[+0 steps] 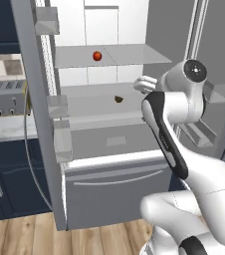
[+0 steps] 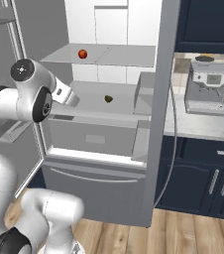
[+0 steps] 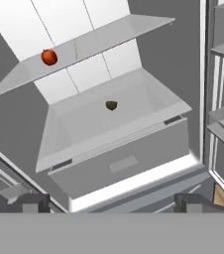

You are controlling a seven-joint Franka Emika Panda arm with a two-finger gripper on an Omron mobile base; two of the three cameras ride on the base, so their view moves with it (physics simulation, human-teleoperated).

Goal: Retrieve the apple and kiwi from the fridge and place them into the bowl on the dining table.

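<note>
Pincer (image 3: 112,203) is held wide and empty before the open fridge (image 1: 109,149). Apple (image 3: 49,57) is seen upper left on a shelf, kiwi (image 3: 111,105) at centre; either could be knocked rolling.

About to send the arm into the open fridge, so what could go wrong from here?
1. The apple is round and sits near the shelf's front edge; a nudge from the open gripper could roll it off.
2. The kiwi is small and may slip between the fingers.
3. The arm may clip the upper shelf while reaching the kiwi.
</note>
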